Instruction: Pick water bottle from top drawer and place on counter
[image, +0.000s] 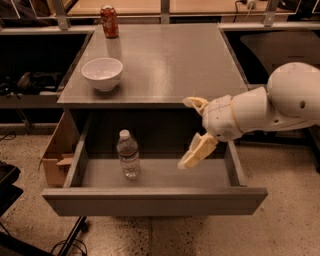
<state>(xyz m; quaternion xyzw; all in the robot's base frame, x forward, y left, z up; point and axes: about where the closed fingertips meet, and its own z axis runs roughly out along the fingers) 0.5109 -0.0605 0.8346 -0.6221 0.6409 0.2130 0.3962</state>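
The water bottle (128, 155), clear with a white cap, stands upright in the left half of the open top drawer (155, 200). The grey counter (170, 60) lies above it. My gripper (192, 131) is open, with one finger (194, 103) at the counter's front edge and the other (198, 152) down in the drawer's right half. It is empty and sits well to the right of the bottle, apart from it.
A white bowl (102, 73) sits on the counter's left front. A red soda can (109, 21) stands at its back left. A cardboard box (56, 156) leans against the cabinet's left side. Dark shelving stands on both sides.
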